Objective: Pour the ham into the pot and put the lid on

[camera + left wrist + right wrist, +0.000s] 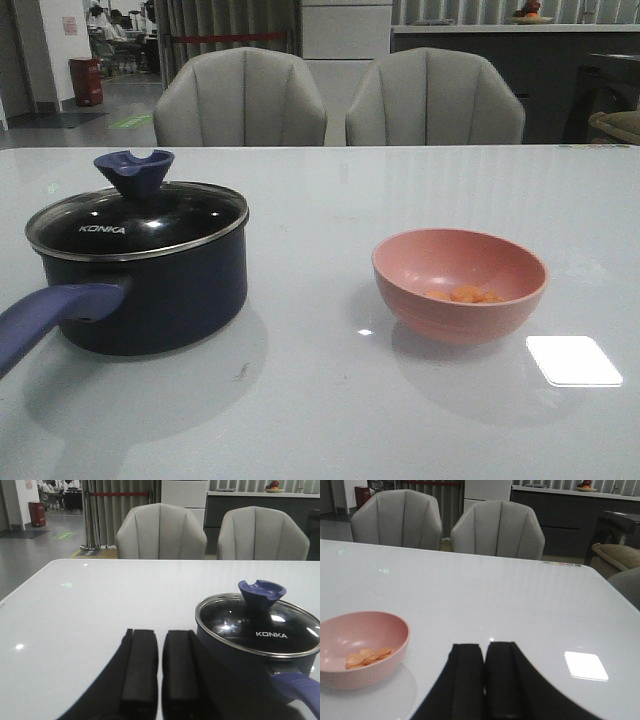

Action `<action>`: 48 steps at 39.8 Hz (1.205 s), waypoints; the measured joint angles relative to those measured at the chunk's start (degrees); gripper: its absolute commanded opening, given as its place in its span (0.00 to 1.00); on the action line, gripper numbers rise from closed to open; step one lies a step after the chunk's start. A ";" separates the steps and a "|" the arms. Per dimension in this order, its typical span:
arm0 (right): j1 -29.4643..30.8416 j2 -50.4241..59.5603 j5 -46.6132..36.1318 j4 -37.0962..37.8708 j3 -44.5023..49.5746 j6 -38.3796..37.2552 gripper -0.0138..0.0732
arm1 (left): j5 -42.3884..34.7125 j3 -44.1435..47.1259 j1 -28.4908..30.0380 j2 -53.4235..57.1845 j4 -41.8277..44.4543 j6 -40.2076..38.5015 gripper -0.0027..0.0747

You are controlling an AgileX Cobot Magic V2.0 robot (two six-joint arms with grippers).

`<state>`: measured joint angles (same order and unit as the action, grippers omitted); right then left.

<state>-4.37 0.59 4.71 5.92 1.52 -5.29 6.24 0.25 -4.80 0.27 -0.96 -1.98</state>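
Observation:
The navy pot (150, 290) stands on the left of the white table, its purple-blue handle (50, 315) pointing toward the front left. The glass lid (140, 220) with its blue knob (134, 172) sits on the pot. The ham (462, 294) is a small orange heap inside a pink bowl (460, 283) on the right. My left gripper (160, 635) is partly open and empty, just left of the pot (245, 655). My right gripper (484, 647) is partly open and empty, to the right of the bowl (360, 647) with the ham (367, 656). Neither gripper shows in the front view.
Two grey chairs (240, 100) (435, 98) stand behind the table's far edge. A bright square reflection (573, 360) lies on the tabletop right of the bowl.

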 measured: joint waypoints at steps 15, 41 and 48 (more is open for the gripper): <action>0.00 0.00 0.00 0.00 0.00 0.00 0.32 | 0.00 0.00 0.00 0.00 0.00 0.00 0.20; 0.00 0.00 0.00 0.00 0.00 0.00 0.32 | -9.45 0.00 0.00 0.00 -0.23 0.00 0.20; 0.00 0.00 0.00 0.00 0.00 0.00 0.32 | -19.12 -0.85 0.00 0.00 -0.62 0.00 0.20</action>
<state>-4.37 0.59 4.71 5.92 1.52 -5.29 -12.88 -0.59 -4.80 0.27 -1.58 -1.98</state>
